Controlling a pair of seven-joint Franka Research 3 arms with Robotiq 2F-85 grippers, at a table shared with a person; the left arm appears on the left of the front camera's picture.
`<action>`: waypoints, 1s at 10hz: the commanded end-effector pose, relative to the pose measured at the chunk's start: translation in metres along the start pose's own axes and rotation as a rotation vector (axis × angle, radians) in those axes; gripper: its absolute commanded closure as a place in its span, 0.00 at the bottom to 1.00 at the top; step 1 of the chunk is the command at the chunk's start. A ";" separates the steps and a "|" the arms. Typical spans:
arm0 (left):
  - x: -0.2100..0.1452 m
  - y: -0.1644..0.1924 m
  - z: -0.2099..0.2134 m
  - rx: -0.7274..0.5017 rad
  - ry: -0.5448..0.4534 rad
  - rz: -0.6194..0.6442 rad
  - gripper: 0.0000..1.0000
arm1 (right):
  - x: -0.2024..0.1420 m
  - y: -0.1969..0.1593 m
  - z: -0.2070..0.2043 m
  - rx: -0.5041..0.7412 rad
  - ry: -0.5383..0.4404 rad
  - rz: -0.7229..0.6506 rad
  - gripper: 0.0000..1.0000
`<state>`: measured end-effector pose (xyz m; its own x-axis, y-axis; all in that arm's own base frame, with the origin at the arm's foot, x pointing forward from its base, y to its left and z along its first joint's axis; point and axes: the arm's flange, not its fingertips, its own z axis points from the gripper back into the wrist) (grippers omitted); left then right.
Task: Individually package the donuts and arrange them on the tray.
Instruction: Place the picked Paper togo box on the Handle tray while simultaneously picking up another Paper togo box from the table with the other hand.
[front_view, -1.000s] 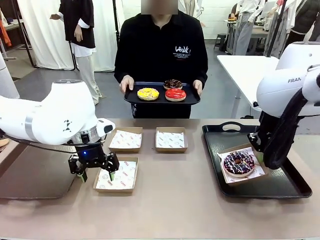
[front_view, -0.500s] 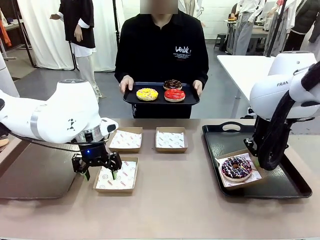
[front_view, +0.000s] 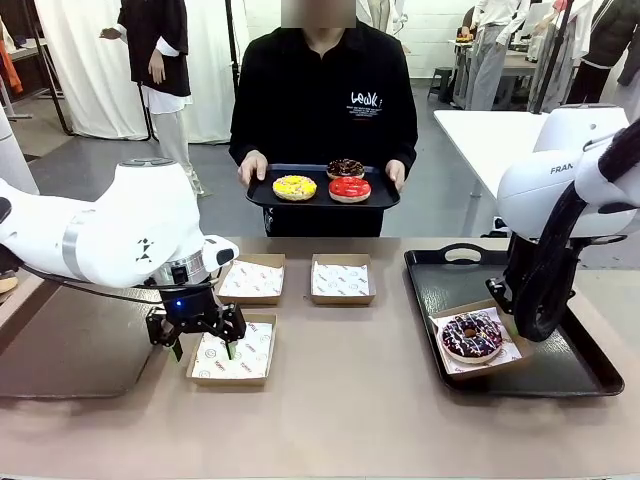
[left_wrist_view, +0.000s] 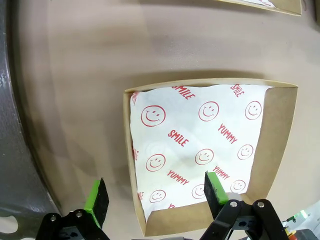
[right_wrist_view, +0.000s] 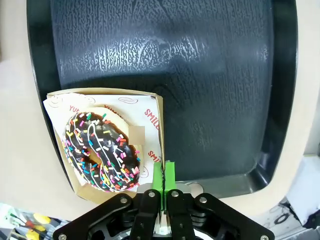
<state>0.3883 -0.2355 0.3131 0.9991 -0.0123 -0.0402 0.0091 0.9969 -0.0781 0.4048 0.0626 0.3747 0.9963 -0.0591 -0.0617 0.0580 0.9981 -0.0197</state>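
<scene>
A sprinkled dark donut (front_view: 471, 335) (right_wrist_view: 102, 152) lies in a paper-lined cardboard box (front_view: 497, 362) (right_wrist_view: 150, 102) on the big black tray (front_view: 565, 372) (right_wrist_view: 210, 75) at the right. My right gripper (front_view: 513, 318) (right_wrist_view: 164, 181) is shut on that box's side wall. My left gripper (front_view: 200, 345) (left_wrist_view: 156, 197) stands open over the left wall of an empty near-left box (front_view: 233, 352) (left_wrist_view: 277, 130), one finger outside it and one over the paper. Across the table, a person holds a small black tray (front_view: 322, 199) with a yellow donut (front_view: 295, 187), a red donut (front_view: 350, 188) and a chocolate donut (front_view: 345, 167).
Two more empty lined boxes (front_view: 251, 278) (front_view: 342, 279) sit side by side at the middle back. A dark grey tray (front_view: 60, 355) lies at the table's left. The big tray's far and right parts are bare. A white table (front_view: 490, 140) stands behind at the right.
My right gripper has brought the box with the sprinkled donut down and a little left, flatter on the tray. My left gripper has shifted slightly right over the near-left box.
</scene>
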 end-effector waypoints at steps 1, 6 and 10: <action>-0.003 -0.002 -0.001 -0.010 -0.018 -0.007 0.00 | 0.003 0.004 -0.002 0.010 0.017 0.014 0.99; -0.003 -0.001 0.003 -0.016 -0.042 -0.005 0.00 | 0.004 0.004 -0.002 0.012 0.017 0.015 0.99; -0.003 0.000 0.005 -0.002 -0.085 -0.053 1.00 | 0.005 0.002 -0.004 0.028 0.022 0.041 0.00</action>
<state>0.3901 -0.2372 0.3189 0.9993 -0.0369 0.0008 0.0369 0.9958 -0.0833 0.4050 0.0635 0.3709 0.9965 -0.0426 -0.0716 0.0413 0.9989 -0.0204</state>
